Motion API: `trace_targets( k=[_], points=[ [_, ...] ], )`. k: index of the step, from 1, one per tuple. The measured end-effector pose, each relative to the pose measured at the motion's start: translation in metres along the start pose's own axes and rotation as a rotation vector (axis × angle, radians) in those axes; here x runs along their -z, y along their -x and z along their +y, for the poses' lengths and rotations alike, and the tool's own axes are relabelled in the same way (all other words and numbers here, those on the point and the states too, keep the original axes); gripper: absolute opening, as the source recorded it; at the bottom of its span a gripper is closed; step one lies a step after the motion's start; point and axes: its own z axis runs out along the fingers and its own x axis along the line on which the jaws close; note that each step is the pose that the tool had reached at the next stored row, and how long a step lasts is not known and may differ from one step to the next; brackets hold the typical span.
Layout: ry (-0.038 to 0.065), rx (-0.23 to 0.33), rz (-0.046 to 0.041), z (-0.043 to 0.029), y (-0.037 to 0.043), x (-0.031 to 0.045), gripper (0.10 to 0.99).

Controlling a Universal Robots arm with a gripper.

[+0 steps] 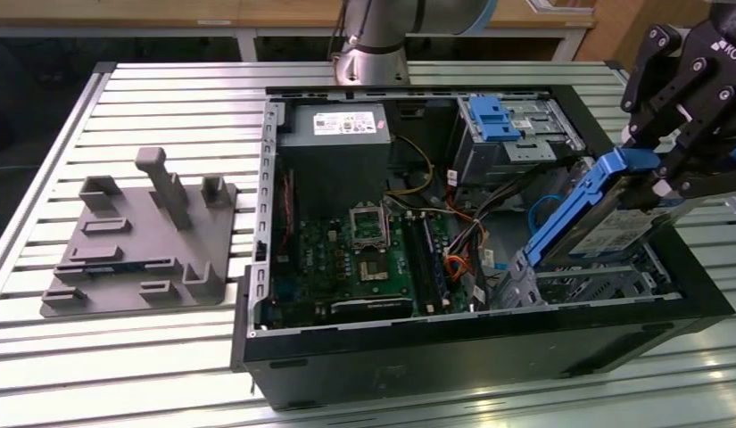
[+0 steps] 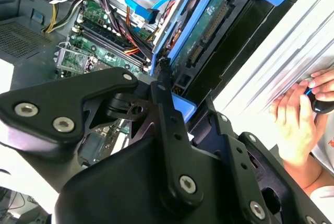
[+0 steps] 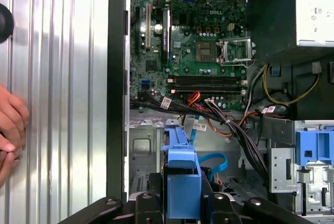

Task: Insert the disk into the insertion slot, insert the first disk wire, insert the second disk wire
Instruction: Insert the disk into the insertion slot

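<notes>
My gripper (image 1: 660, 175) is shut on the disk (image 1: 603, 225), a silver drive in a bright blue carrier. It hangs tilted, lower end down, over the exterior view's right end of the open computer case (image 1: 463, 343). Just under it sits the insertion slot (image 1: 612, 283), a silver perforated cage. In the first wrist view the blue carrier (image 3: 182, 179) stands between the black fingers (image 3: 150, 203) above the cage floor (image 3: 140, 148). The second wrist view shows the disk (image 2: 206, 31) edge-on beyond the fingers (image 2: 167, 104). A blue cable (image 3: 213, 161) and a bundle of loose wires (image 3: 229, 125) lie beside the slot.
A taller grey cage with a blue clip (image 1: 501, 120) stands at the case's back. The motherboard (image 1: 368, 259) and power supply (image 1: 334, 125) take up the rest of the case. A grey fixture plate (image 1: 142, 241) lies on the slatted table. A person's hands (image 2: 300, 112) rest close to the case.
</notes>
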Motion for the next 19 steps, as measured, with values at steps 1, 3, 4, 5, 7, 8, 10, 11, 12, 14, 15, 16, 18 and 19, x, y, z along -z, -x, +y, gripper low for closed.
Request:
trace_targets(
  k=[1,3,4,5,7,8,10,11,12,14,15,16,18,19],
  points=[
    [0.001,0.0,0.0016,0.0001,0.0002,0.0013,0.361],
    [0.004,-0.001,0.0037,0.0001,0.0002,0.0013,0.361],
    [0.006,-0.001,0.0072,0.0001,0.0003,0.0015,0.361],
    [0.008,-0.001,0.0103,0.0001,0.0003,0.0015,0.361],
    [0.011,-0.002,0.018,0.0001,0.0004,0.0005,0.361],
    [0.012,-0.002,0.0198,0.0001,0.0005,-0.0003,0.361],
    [0.012,-0.002,0.0202,0.0,0.0008,-0.0017,0.361],
    [0.012,-0.002,0.0204,0.0,0.001,-0.0021,0.361],
    [0.012,-0.002,0.0205,0.0,0.0013,-0.0025,0.361],
    [0.012,-0.002,0.0203,0.0,0.0018,-0.0035,0.361],
    [0.012,-0.002,0.0202,0.0,0.002,-0.0041,0.361],
    [0.012,-0.002,0.0202,-0.0001,0.0021,-0.0048,0.361],
    [0.012,-0.002,0.0204,-0.0001,0.0023,-0.0064,0.361],
    [0.012,-0.002,0.0204,-0.0002,0.0024,-0.0074,0.361]
  ],
)
